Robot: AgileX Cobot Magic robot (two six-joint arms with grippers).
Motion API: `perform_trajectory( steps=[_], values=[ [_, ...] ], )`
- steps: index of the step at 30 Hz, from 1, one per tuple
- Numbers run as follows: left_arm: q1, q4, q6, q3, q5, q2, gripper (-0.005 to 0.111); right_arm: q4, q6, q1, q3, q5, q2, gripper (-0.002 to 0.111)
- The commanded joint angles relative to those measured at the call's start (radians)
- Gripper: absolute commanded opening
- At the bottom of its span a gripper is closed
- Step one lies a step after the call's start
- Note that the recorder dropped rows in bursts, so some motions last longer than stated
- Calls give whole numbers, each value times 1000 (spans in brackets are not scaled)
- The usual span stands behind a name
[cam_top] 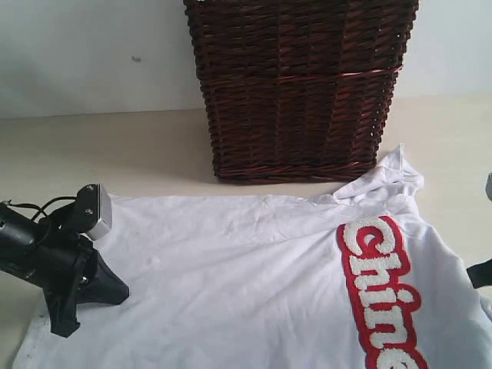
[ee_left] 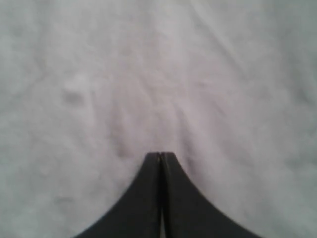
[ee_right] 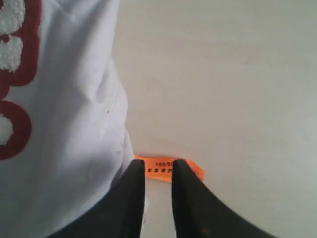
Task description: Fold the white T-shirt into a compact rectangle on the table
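The white T-shirt (cam_top: 246,261) lies spread flat across the lower half of the exterior view on the table (cam_top: 115,154). Its red-outlined lettering (cam_top: 380,292) runs down the lower right, and 1 sleeve reaches up toward the foot of the dark wicker basket (cam_top: 300,84) at upper centre. No fold shows yet.

The left gripper (ee_left: 159,154) sits at the lower left of the exterior view, over the shirt's edge. Its jaws are pressed tip to tip against plain cloth. Faint creases fan toward the tips, but the wrist view does not show whether any fabric is actually caught.

The right gripper (ee_right: 157,166) is almost off the right edge of the exterior view. Its jaws stand a narrow gap apart and hold nothing, and the tips are just beside the orange neck tag (ee_right: 190,171) at the collar edge.

Several things could go wrong from here:
- If the right jaws close where they are, they may take only the tag or bare table. A pull by the tag would bunch the collar instead of raising a clean edge.
- If the left tips have no cloth, or only 1 layer, that side will slip or drag once it lifts.
- With 1 side held and the other loose, the shirt would twist and the fold line would skew.
- Carried toward the upper part of the frame, the sleeve could snag on the basket.
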Motion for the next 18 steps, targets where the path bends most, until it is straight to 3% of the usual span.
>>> perform_trajectory(
  steps=[1,9,14,18],
  values=[
    [-9,-11,3,-5,-43,50,0,95,-45,-5,-5,-3,38,29],
    [-5,21,-1,-5,-52,70,0,343,-288,-5,-5,-6,77,29],
    [-3,170,-85,-5,-90,70,0,525,-483,-5,-5,-4,119,29],
    [-3,200,-104,-5,-95,70,0,547,-523,-5,-5,-29,182,28]
  ],
)
